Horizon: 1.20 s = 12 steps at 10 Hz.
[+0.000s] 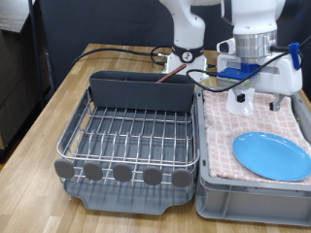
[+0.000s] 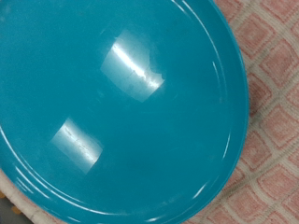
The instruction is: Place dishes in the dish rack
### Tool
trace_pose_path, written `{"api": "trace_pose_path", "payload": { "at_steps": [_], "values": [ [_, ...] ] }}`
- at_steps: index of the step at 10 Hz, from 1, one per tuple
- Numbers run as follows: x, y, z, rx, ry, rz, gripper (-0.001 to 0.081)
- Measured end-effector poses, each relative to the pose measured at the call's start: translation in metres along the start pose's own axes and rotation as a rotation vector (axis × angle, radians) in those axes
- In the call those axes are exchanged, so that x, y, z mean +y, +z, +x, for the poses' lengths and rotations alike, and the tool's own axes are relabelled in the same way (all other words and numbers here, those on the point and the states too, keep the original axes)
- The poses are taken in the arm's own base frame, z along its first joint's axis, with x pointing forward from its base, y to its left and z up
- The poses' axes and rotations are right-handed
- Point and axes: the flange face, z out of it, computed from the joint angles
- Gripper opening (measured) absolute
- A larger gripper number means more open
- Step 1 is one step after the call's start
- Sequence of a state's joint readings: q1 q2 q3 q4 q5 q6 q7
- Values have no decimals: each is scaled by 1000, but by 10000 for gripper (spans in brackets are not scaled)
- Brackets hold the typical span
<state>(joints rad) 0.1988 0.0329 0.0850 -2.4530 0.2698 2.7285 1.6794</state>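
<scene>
The round light-blue plate [image 1: 272, 155] lies flat on the pink checkered cloth [image 1: 233, 136] inside the grey crate [image 1: 243, 199], at the exterior view's right. It fills the wrist view [image 2: 112, 103]. The gripper [image 1: 243, 100] hangs above the far part of the crate, behind the plate and apart from it. No fingers show in the wrist view. The silver wire dish rack [image 1: 131, 136] stands on its dark tray at the left, and no dish shows in it. I cannot make out the white cup.
The dark grey caddy [image 1: 141, 92] lines the rack's far edge and round dark discs [image 1: 121, 173] line its near edge. Cables [image 1: 126, 53] lie on the wooden table behind the rack. The robot base [image 1: 187, 44] stands at the back.
</scene>
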Motion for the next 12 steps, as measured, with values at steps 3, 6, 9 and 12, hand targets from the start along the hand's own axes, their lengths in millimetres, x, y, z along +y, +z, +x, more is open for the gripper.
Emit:
{"api": "trace_pose_path", "payload": {
  "at_steps": [3,6,9,12],
  "values": [
    [3,17,5,-9,0,-13,803],
    [4,36,11,-6,11,-9,803],
    [7,48,13,-7,12,-10,803],
    [9,55,14,-17,7,-9,803]
  ]
}}
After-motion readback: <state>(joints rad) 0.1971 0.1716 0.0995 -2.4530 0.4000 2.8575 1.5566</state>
